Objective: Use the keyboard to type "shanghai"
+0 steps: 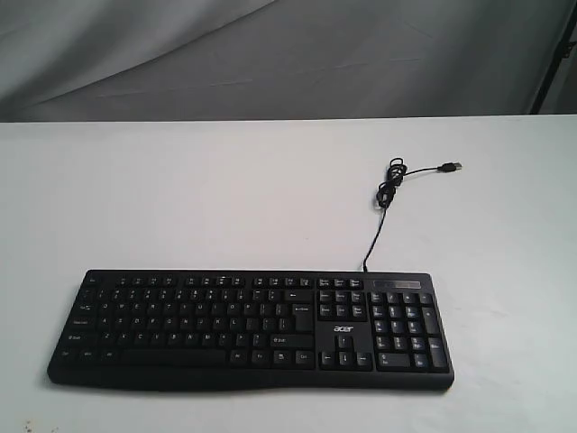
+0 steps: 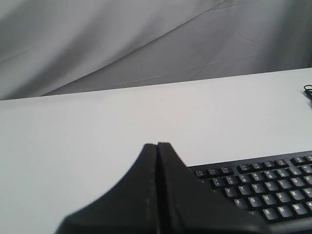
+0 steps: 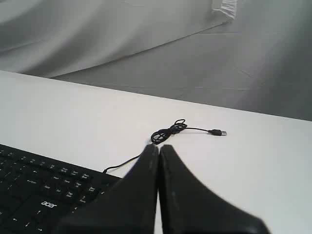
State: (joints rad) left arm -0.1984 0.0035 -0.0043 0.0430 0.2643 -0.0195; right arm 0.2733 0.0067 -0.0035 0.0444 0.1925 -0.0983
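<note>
A wide black keyboard [image 1: 252, 329] with white legends and an "acer" logo lies flat near the table's front edge. Its thin black cable [image 1: 383, 203] runs back to a coiled bundle and a loose USB plug [image 1: 451, 167]. Neither arm shows in the exterior view. In the left wrist view my left gripper [image 2: 157, 145] is shut and empty, above the keyboard's letter-key end [image 2: 263, 187]. My right gripper [image 3: 159, 146], seen in the right wrist view, is also shut with nothing held, over the number-pad end [image 3: 44, 187], with the cable coil [image 3: 168, 131] beyond its tips.
The keyboard rests on a white table [image 1: 180, 198] whose far edge meets a grey draped cloth backdrop [image 1: 288, 54]. The cable coil and plug lie on the table behind the keyboard's right end.
</note>
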